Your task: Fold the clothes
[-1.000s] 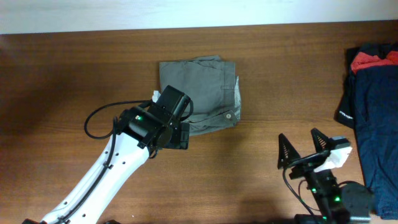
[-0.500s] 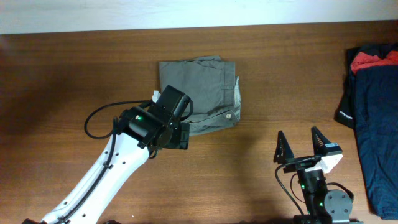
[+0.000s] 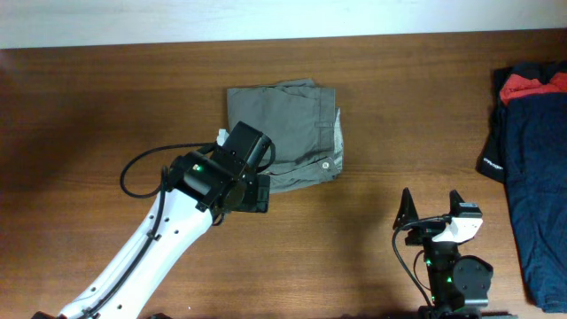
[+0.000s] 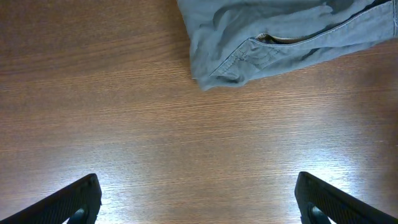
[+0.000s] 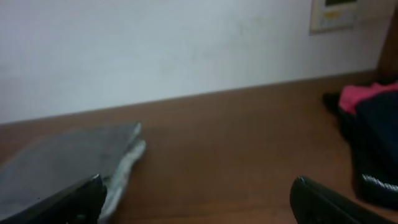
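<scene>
Overhead, the grey-olive shorts [image 3: 283, 133] lie just toward 12 o'clock from the middle of the table [image 3: 106, 106], already gathered into a compact, layered rectangle. The pale waistband and the small silver button [image 3: 326, 164] sit on its 3 to 4 o'clock side.

Your left pincer [image 4: 198, 202] hangs spread and empty over bare wood, just off the bundle's 7 o'clock corner. In the left wrist view that corner sits at 12 o'clock, beyond the fingertips and not touching them. The right pincer [image 3: 431, 211] is also spread and holds nothing, well apart from the shorts at about 5 o'clock on the table.

Expect light, limp cotton with no stiffness of its own — it will sag and drape from wherever you lift it. The stacked layers are likely to slide over one another and peel apart if you pinch only the top one.

The pocket seam and hem near the left pincer look thicker, so they should give the firmer bite. Take hold at that corner or along the near edge, closing on every layer at once. Avoid the button — it is hard and could slip between the fingers.

Leave the navy-blue garment [image 3: 532, 177] and red cloth [image 3: 532, 87] at 3 o'clock alone.
</scene>
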You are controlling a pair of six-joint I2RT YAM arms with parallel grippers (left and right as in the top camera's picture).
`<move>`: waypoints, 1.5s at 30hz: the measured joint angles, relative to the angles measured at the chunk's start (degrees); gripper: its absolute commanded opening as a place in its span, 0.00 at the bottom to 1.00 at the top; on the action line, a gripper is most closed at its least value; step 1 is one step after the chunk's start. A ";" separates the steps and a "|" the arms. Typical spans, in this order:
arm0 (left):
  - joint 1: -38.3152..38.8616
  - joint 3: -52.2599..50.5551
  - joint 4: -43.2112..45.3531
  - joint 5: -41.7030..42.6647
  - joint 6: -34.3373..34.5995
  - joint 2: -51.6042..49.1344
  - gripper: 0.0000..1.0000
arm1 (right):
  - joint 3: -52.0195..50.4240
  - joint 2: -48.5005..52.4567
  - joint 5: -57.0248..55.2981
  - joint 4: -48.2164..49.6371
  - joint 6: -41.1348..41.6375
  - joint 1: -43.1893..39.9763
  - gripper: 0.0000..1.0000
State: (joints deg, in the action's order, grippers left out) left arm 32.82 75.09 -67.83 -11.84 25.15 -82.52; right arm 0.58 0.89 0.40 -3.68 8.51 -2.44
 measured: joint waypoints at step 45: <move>0.00 0.00 1.01 0.00 0.02 0.02 0.99 | 0.00 -0.04 -0.24 -0.57 -0.81 -0.26 0.99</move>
State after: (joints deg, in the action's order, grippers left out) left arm 32.82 75.09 -66.83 -11.84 25.17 -82.50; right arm 0.58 0.84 0.16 -4.25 7.70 -2.70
